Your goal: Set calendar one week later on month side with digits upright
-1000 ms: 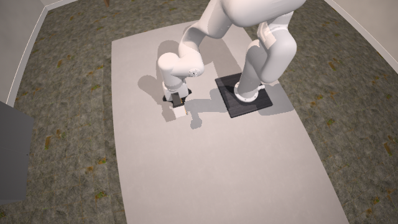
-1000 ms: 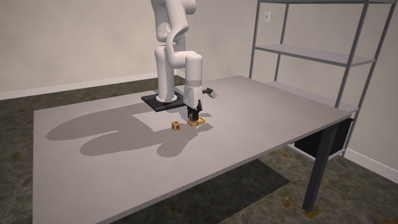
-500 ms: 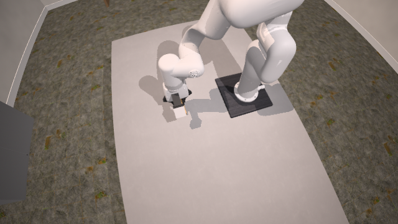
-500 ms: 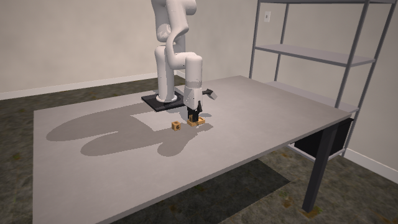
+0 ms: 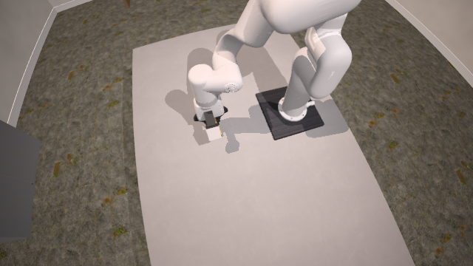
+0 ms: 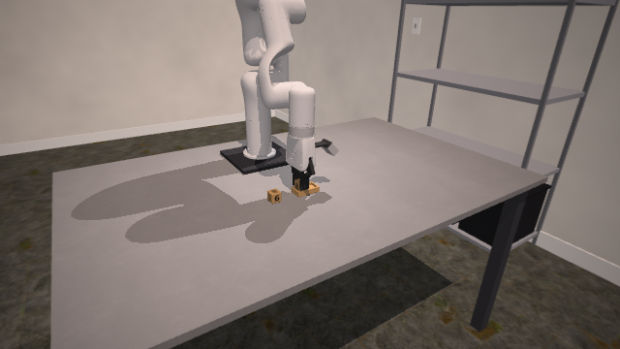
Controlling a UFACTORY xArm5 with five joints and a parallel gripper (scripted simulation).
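A small wooden tray [image 6: 306, 191] lies flat on the table in front of the arm's base. In the overhead view it is almost wholly hidden beneath the gripper. My gripper [image 6: 301, 183] points straight down into the tray's left part and is shut on a wooden digit cube [image 6: 298, 184]. The cube sits low in the tray, and its digit is too small to read. The gripper also shows in the overhead view [image 5: 210, 120]. A second wooden cube [image 6: 274, 196] stands on the table left of the tray, apart from it, showing a 6. The arm hides it in the overhead view.
The arm's black base plate [image 6: 252, 159] lies behind the tray. A metal shelf rack [image 6: 489, 87] stands beyond the table's right edge. A dark grey cabinet [image 5: 16, 185] stands on the floor off the table's left side.
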